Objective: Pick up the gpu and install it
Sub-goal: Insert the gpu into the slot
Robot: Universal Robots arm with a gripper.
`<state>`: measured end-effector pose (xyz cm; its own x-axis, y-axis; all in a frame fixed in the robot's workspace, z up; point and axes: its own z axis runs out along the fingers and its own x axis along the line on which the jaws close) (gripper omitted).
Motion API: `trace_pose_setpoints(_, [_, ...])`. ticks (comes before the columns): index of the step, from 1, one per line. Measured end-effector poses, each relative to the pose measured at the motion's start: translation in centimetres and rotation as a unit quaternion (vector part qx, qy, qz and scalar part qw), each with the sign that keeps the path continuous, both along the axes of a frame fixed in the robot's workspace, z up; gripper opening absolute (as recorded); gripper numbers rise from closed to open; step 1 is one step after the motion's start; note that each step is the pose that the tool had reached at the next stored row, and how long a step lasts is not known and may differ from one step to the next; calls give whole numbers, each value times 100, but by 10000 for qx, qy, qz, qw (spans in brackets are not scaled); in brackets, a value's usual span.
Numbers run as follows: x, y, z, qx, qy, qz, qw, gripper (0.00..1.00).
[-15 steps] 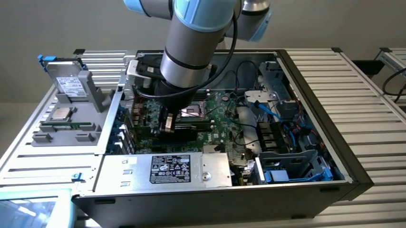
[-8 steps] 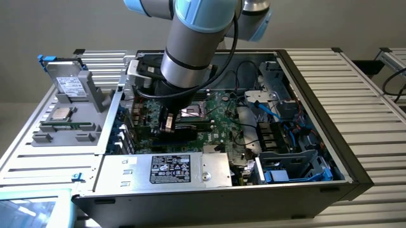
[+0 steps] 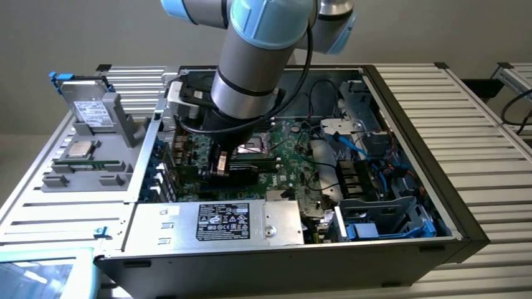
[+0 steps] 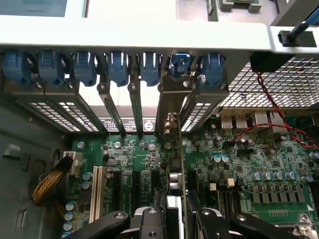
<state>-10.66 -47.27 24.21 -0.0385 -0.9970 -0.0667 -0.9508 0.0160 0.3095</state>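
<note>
Wrist view: gripper [image 4: 175, 216] nearest the lens, fingers pinching the gpu [image 4: 178, 164] on edge between them. The card runs straight away from the gripper, its long axis in line with the expansion slots [image 4: 135, 191] on the motherboard [image 4: 259, 164]. Its metal bracket [image 4: 169, 107] sits at the far end, up against the rear slot openings under the row of blue retention clips [image 4: 119, 67]. It looks seated or nearly seated in its slot; can't tell if it's fully home.

Exterior view: arm [image 3: 249, 68] reaches down into the open computer case [image 3: 415, 205], gripper low over the board near the case wall on the exterior view's left. Beyond that wall, a grey parts fixture [image 3: 91, 143] carries a processor chip [image 3: 81, 148].
</note>
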Motion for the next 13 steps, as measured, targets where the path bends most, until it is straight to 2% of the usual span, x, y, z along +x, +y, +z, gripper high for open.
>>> trace_pose_setpoints(13, [-1,-7,-32,5,1,0,10000,28])
